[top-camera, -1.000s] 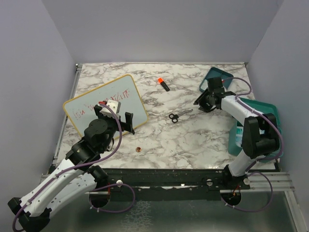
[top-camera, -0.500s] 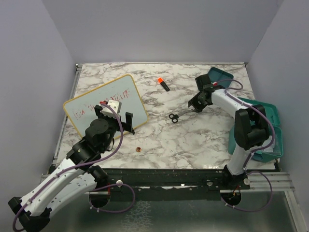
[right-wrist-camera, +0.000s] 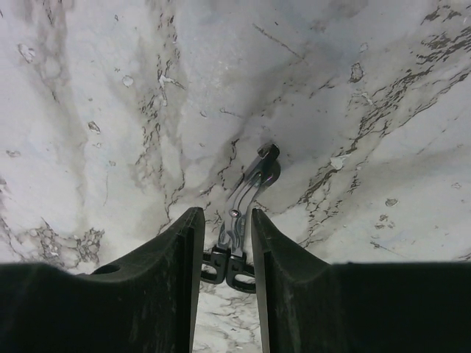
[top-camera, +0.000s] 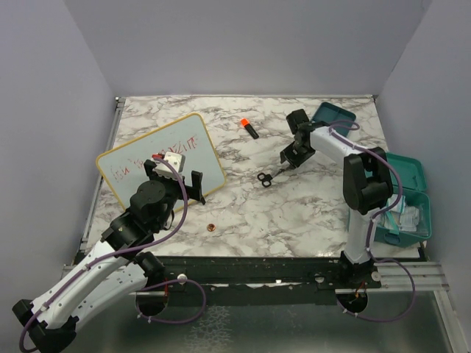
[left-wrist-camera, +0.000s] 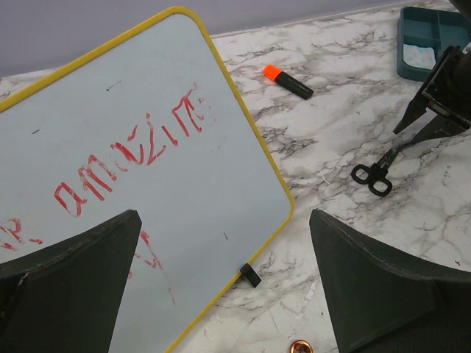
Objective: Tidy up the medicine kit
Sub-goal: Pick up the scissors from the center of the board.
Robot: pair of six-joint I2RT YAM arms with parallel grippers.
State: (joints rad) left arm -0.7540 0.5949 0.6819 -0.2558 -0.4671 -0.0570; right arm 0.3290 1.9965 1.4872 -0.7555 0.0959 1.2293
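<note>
The medicine kit's teal case (top-camera: 406, 170) lies open at the right table edge with white packets inside. Its teal divided tray (top-camera: 337, 115) (left-wrist-camera: 434, 33) sits at the back right. Small scissors (top-camera: 269, 176) (right-wrist-camera: 247, 209) (left-wrist-camera: 379, 170) with black handles lie mid-table. My right gripper (top-camera: 288, 159) (right-wrist-camera: 224, 213) is lowered over them, its jaws narrowly open. The blades lie between the fingers with a slim gap on each side. My left gripper (top-camera: 174, 178) (left-wrist-camera: 224, 220) hangs wide open and holds nothing, above the whiteboard's lower right corner.
A yellow-framed whiteboard (top-camera: 147, 158) (left-wrist-camera: 110, 147) with red writing lies at the left. An orange-capped marker (top-camera: 249, 128) (left-wrist-camera: 288, 81) rests at the back centre. A copper coin (top-camera: 210, 228) (left-wrist-camera: 300, 347) sits near the front edge.
My right arm has swung left from beside the tray to over the scissors, and its jaws have narrowed around them. The left arm has not moved.
</note>
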